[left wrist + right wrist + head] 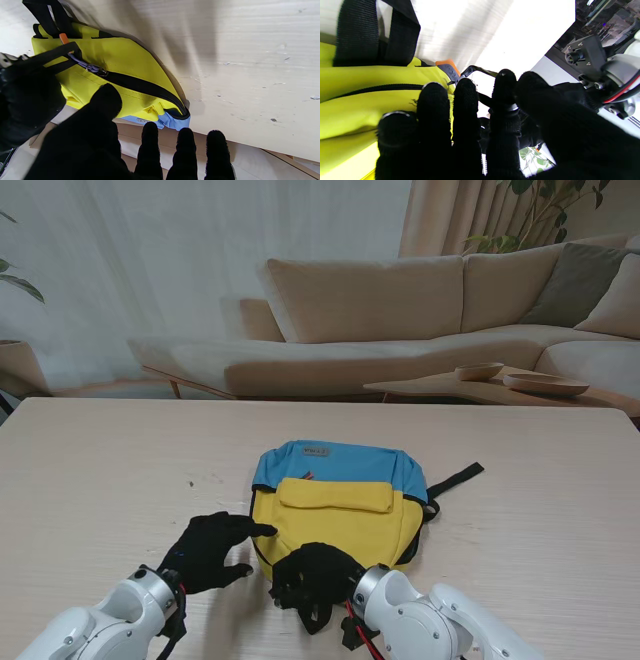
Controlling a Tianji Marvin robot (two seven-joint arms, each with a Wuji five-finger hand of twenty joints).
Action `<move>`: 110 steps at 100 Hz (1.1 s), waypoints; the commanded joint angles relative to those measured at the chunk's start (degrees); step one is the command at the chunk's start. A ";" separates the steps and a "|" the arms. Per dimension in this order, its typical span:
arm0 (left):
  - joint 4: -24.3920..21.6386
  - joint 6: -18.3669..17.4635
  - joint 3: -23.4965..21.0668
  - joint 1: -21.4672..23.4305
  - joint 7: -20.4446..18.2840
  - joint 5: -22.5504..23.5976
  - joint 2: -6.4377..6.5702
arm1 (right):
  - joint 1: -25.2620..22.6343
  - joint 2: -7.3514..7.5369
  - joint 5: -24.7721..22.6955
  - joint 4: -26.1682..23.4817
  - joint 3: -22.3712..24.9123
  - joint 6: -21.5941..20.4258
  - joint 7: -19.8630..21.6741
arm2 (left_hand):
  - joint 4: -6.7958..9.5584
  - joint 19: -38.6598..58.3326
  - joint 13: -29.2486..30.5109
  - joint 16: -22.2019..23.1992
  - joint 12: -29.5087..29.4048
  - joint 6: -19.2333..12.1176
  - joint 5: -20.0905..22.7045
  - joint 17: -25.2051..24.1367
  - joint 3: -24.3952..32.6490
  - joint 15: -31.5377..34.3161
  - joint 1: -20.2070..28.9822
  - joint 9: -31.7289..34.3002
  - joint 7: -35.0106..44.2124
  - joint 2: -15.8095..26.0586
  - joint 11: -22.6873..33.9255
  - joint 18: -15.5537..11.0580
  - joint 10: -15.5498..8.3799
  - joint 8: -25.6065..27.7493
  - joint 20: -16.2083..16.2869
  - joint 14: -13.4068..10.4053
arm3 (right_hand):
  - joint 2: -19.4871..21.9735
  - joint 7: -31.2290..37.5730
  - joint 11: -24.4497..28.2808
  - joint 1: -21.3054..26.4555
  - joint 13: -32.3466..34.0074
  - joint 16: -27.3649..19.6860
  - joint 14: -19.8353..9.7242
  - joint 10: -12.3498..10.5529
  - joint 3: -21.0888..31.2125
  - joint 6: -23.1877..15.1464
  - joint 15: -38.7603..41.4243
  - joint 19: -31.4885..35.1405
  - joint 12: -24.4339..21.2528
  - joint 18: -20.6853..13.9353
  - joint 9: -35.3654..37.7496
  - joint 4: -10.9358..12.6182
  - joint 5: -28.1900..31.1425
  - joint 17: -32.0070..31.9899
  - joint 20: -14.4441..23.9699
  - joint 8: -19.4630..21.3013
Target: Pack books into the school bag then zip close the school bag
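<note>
School bag (335,510) lies touching both hands' fingertips, just beyond.

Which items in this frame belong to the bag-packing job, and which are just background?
Job:
school bag
zipper pull
left hand
right hand

Background:
sofa
low side table holding two wooden dishes
No books are visible.

My table (90,470) is a pale wood top with fine grain, running wide to both sides. One thing lies flat on it, near its middle and close to me: the school bag (338,502), yellow on the nearer part, blue on the farther, a black strap (457,477) trailing onto the wood at its right. Small specks dot the surface.
</note>
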 commanded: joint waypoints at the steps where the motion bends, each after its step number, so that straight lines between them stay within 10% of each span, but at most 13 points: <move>1: 0.34 0.52 0.43 -0.37 -0.17 -0.41 -0.48 | -0.88 0.09 -0.20 0.25 0.06 -0.38 1.08 | 1.17 -2.28 -1.75 0.15 -0.87 -2.08 -2.68 -1.05 1.75 0.04 -0.24 -2.36 -3.09 0.24 -1.42 -1.14 -1.72 -1.75 1.24 -1.19 | -1.20 1.34 -0.08 1.80 1.74 -0.24 1.05 0.55 1.96 -0.97 0.40 4.52 0.00 -0.41 1.29 -1.96 2.33 -0.13 -0.21 1.21; 27: 2.56 3.32 3.22 -3.26 0.93 -2.45 -0.70 | -1.08 0.20 -0.66 0.45 0.60 -1.28 1.30 | 1.20 -4.01 -2.03 0.46 0.22 1.12 -2.24 -1.08 1.89 -0.22 0.75 -2.58 5.37 0.65 -2.01 -1.42 -1.09 3.36 2.80 -1.37 | -1.21 1.30 -0.08 1.72 1.73 -0.26 1.04 0.36 1.95 -1.26 0.30 4.48 -0.05 -0.40 1.28 -1.96 2.47 -0.14 -0.15 1.72; 37: 3.41 4.12 4.21 -4.52 0.50 -4.04 -0.70 | -1.20 0.19 -0.66 0.55 0.80 -1.27 1.26 | 1.16 -3.96 -2.01 0.88 0.77 2.73 4.23 -1.07 3.13 0.15 1.67 -2.37 12.24 0.36 -0.89 -1.35 -0.56 5.56 3.41 -1.36 | -1.21 1.22 -0.07 1.73 1.72 -0.25 1.03 0.40 2.00 -1.13 0.29 4.47 -0.06 -0.39 1.27 -1.95 2.46 -0.14 -0.13 1.89; 58: 4.73 4.64 5.62 -6.60 -0.46 -7.80 -0.71 | -1.32 0.24 -0.71 0.88 1.26 -1.48 1.47 | -0.57 -3.03 -1.75 1.51 2.47 2.98 16.96 -0.95 -4.06 1.86 13.05 -0.32 36.38 -3.77 3.63 -0.97 -0.05 26.99 3.44 -0.91 | -1.24 1.07 -0.14 1.78 1.65 -0.27 1.01 0.45 2.03 -1.07 0.19 4.33 -0.12 -0.36 1.19 -1.92 2.52 -0.38 -0.11 2.16; 72: 5.09 5.31 6.04 -7.33 -0.93 -7.98 -0.66 | -1.36 0.28 -0.95 0.94 1.52 -1.77 1.57 | -0.53 -3.07 -1.77 1.20 1.34 3.02 15.55 -0.97 -2.59 2.29 11.57 -0.48 27.53 -3.51 2.65 -0.86 -0.04 20.59 3.00 -0.66 | -1.26 1.03 -0.14 1.71 1.64 -0.27 1.02 0.40 2.00 -1.23 0.14 4.29 -0.14 -0.28 1.22 -1.91 2.62 -0.38 -0.08 2.34; 88: 5.95 5.42 6.62 -8.30 -0.90 -7.90 -0.66 | -1.42 0.29 -0.86 1.04 1.77 -2.00 1.60 | -1.16 -1.99 -0.96 1.89 1.59 0.34 24.10 -0.93 -3.64 3.89 13.94 3.17 31.15 -3.10 3.63 -0.58 0.44 20.12 3.38 0.01 | -1.18 0.98 -0.12 1.63 1.64 -0.26 1.02 0.38 2.09 -1.34 0.13 4.27 -0.14 -0.26 1.26 -1.85 2.63 -0.38 -0.04 2.52; 110: 6.66 6.26 6.85 -8.63 2.51 -8.61 -1.32 | -2.77 0.59 -1.97 0.80 4.06 -3.86 2.23 | -1.96 -0.07 -0.23 2.29 6.29 1.73 24.89 -0.95 2.50 5.41 12.30 6.05 39.47 -2.75 8.34 -0.39 0.05 43.33 2.65 0.68 | -1.05 1.18 0.14 1.05 1.87 -0.27 0.92 0.30 2.46 -0.99 0.11 4.28 -0.04 -0.42 1.39 -1.43 2.64 -0.30 0.03 3.06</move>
